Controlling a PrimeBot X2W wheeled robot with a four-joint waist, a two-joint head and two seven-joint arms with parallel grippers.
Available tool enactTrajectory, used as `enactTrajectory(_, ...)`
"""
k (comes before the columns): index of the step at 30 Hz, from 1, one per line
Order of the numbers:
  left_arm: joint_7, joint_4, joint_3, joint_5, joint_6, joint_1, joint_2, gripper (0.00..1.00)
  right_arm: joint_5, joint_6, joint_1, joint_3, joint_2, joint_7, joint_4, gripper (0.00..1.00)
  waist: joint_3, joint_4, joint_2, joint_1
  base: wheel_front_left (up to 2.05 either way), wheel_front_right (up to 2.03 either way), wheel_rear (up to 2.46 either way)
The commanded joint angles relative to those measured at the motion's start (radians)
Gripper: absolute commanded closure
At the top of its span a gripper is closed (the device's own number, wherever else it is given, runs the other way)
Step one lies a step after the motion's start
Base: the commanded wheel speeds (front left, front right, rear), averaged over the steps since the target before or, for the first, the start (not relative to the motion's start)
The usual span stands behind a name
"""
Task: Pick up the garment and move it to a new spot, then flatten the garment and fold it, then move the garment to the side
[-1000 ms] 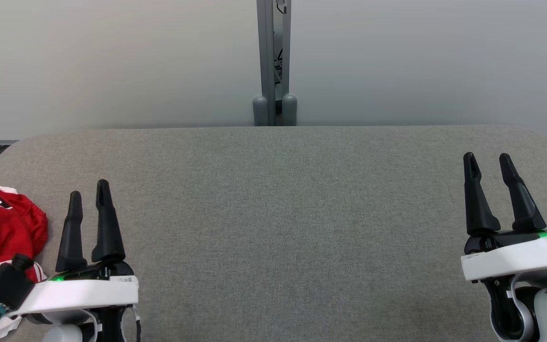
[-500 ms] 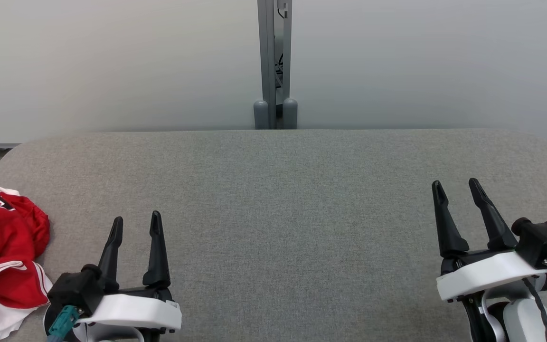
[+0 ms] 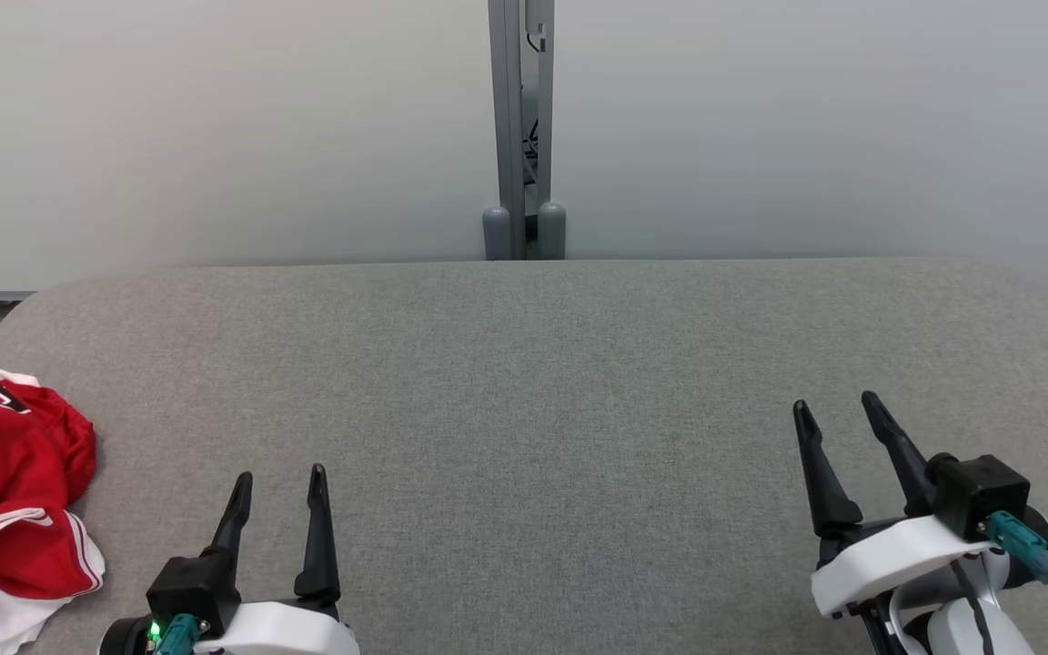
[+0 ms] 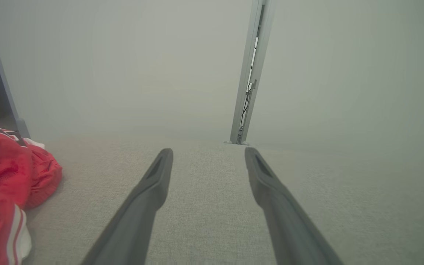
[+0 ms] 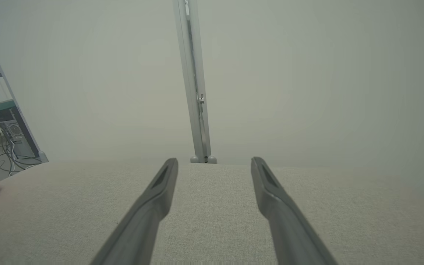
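The left hand (image 3: pixel 280 473) sits low at the near left of the counter (image 3: pixel 524 364), released, with a clear gap between its tips and nothing in it. It points toward the far edge. The garment (image 3: pixel 5 473), red with white trim and dark lettering, lies on the counter to the left of that hand, near it but apart. It is a crumpled heap at the counter's left edge, and the head view cuts part of it off. As far as the heap shows, it runs longer from near to far than from left to right. The left wrist view puts the garment (image 4: pixel 2 173) off to the left of the fingers, not between them.

The middle of the counter lies bare, with a grey post (image 3: pixel 519 136) behind its far edge.

The right hand (image 3: pixel 834 400) hovers at the near right, likewise released and empty, well apart from the garment.

The left arm is plainly the nearer one. It would likely have to turn or swing left before it can pick up the heap.
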Motion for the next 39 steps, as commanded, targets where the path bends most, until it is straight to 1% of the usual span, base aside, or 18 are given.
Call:
enactTrajectory(1, -0.004, 0.007, 0.002, 0.028, 0.008, -0.002, 0.004, 0.0, -0.016, 0.004, -0.007, 0.008, -0.01, -0.015, 0.011, 0.0, -0.004, -0.001, 0.0, 0.0, 0.0, 0.0, 0.0)
enactTrajectory(10, -0.012, 0.007, 0.011, 0.08, 0.021, 0.012, 0.004, 0.0, -0.069, 0.003, -0.023, 0.032, -0.011, -0.042, 0.036, 0.0, -0.017, -0.001, 0.0, 0.0, 0.0, 0.0, 0.0)
enactTrajectory(20, -0.018, 0.022, 0.018, 0.124, 0.015, 0.029, 0.004, 0.0, -0.098, 0.003, -0.025, 0.05, -0.013, -0.068, 0.061, 0.0, -0.024, -0.003, 0.0, 0.0, 0.0, 0.0, 0.0)
enactTrajectory(22, -0.018, 0.024, 0.017, 0.137, 0.017, 0.032, 0.004, 0.0, -0.092, 0.003, -0.024, 0.046, -0.014, -0.074, 0.064, 0.0, -0.024, -0.004, 0.0, 0.0, 0.0, 0.0, 0.0)
enactTrajectory(29, -0.018, 0.034, 0.015, 0.131, 0.006, 0.023, 0.005, 0.0, -0.034, 0.003, -0.031, 0.027, -0.013, -0.072, 0.071, 0.0, -0.013, -0.008, 0.0, 0.0, 0.0, 0.0, 0.0)
enactTrajectory(39, -0.018, 0.044, 0.007, 0.139, 0.007, 0.009, 0.004, 0.0, -0.055, 0.003, -0.029, 0.012, -0.013, -0.072, 0.065, 0.0, -0.004, -0.01, 0.0, 0.0, 0.0, 0.0, 0.0)
